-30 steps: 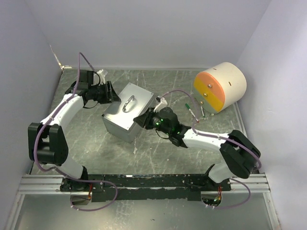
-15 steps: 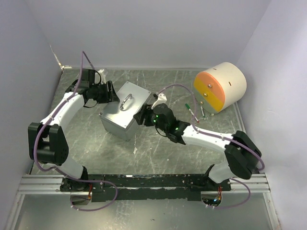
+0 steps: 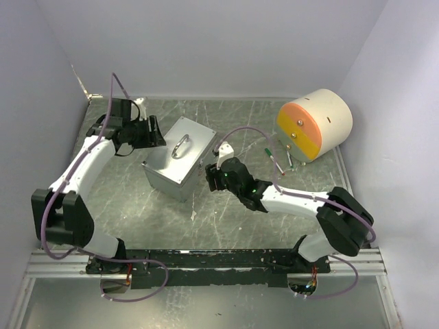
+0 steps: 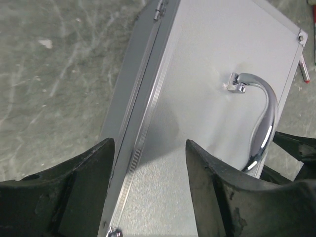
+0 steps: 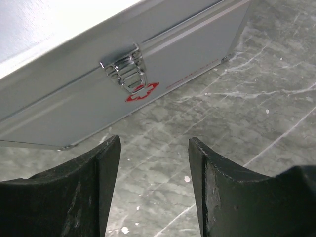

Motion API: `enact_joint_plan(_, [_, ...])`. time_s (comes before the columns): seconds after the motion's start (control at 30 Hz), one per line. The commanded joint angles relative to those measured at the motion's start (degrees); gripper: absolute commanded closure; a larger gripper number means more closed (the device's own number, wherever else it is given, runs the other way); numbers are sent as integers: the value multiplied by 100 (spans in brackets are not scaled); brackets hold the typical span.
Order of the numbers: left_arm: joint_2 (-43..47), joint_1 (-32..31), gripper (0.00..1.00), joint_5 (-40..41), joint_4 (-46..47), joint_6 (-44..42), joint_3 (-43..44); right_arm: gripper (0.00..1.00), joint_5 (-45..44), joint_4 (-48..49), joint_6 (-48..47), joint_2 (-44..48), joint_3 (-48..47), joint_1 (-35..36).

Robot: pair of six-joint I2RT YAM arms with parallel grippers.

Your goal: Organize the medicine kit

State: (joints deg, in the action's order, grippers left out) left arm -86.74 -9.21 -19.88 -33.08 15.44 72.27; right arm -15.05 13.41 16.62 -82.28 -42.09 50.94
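Note:
The medicine kit is a closed silver metal case (image 3: 180, 156) with a chrome handle (image 3: 182, 146) on its lid, lying left of the table's middle. My left gripper (image 3: 156, 131) is open, above the left edge of the case's lid; its view looks along the lid (image 4: 207, 94) and the handle (image 4: 259, 123). My right gripper (image 3: 211, 179) is open and empty, just off the case's front right side. Its view shows the front wall with the closed latch (image 5: 124, 69) and a red cross mark (image 5: 142, 92).
A cream drum with an orange-yellow face (image 3: 314, 125) lies on its side at the back right. Thin pens or thermometers (image 3: 276, 162) lie on the table beside it. Walls close in the table on the left, back and right.
The case has been turned and slid a little to the left. My right gripper has drawn back from the case and lowered toward the table. My left gripper has shifted slightly back and left.

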Motion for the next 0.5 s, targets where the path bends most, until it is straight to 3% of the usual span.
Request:
enact_joint_plan(0.0, [737, -2, 26, 884, -149, 63, -109, 43, 19, 405, -824, -354, -170, -15])
enact_joint_plan(0.47, [2318, 0, 26, 1561, 147, 977, -1619, 44, 246, 1181, -1373, -1061, -465, -20])
